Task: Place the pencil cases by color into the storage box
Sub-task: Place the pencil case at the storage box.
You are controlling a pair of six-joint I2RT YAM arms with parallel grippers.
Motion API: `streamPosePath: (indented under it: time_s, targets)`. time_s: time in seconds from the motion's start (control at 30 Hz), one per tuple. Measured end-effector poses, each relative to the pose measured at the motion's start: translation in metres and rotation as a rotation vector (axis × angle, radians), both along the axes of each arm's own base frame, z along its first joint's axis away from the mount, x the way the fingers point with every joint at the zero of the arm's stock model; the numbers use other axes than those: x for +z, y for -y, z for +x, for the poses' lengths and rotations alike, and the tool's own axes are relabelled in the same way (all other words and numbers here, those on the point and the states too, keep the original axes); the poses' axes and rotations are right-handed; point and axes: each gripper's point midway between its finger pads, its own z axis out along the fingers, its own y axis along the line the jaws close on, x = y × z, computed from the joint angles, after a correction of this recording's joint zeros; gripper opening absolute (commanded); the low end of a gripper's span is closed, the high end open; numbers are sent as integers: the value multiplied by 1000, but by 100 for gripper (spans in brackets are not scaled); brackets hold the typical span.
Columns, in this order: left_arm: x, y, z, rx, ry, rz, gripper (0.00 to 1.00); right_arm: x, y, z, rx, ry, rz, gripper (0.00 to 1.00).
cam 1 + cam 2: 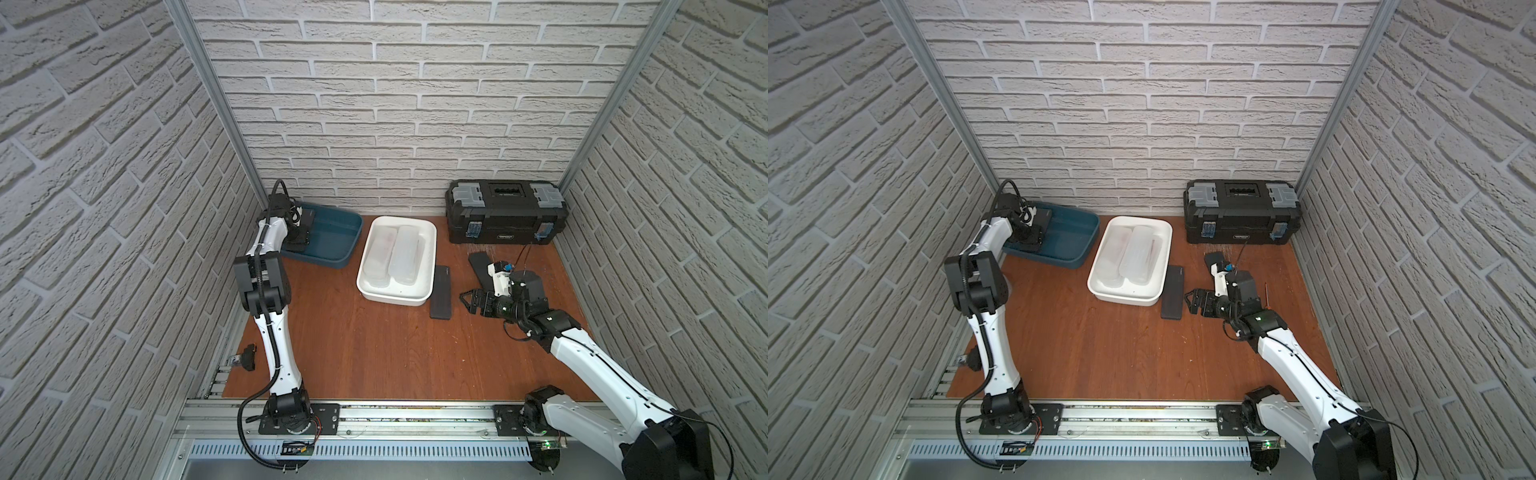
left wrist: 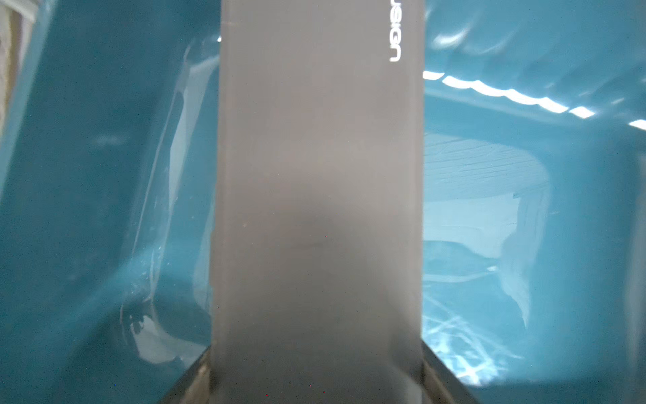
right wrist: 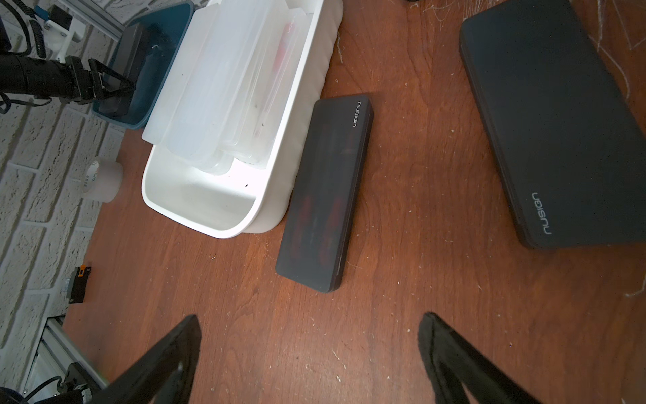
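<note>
My left gripper [image 1: 299, 239] is shut on a thin black pencil case [image 2: 314, 175] and holds it inside the blue storage box [image 1: 332, 239]. Only the case and the glossy blue walls [image 2: 105, 175] show in the left wrist view. Several frosted white pencil cases [image 1: 401, 253] lie stacked in the white storage box [image 1: 390, 300]. A second black case [image 3: 325, 196] lies on the table against that box's right wall. A third black case [image 3: 548, 119] lies further right, partly under my right wrist in both top views. My right gripper [image 3: 309, 325] is open and empty well above the table, short of the second case.
A black toolbox [image 1: 505, 212] stands at the back right against the wall. A clear tape roll [image 3: 103, 178] sits on the table to the left of the white box. A small black part [image 1: 247, 356] lies at the table's left edge.
</note>
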Motion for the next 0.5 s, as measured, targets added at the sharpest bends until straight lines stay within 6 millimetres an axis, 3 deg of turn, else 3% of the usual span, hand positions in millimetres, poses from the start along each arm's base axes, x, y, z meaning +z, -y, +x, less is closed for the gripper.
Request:
streamPosePath:
  time_s: [0.23,0.4,0.5]
  targets:
    - [-12,-25,-2,18,-29,54,63,-8,-3,1,8,-23,-10,97]
    - [-32,-38,1,32,-65,96,67,-17,-8,1,20,-46,-23,97]
    - [-39,-43,2,39,-79,113,73,-20,-9,1,24,-56,-30,97]
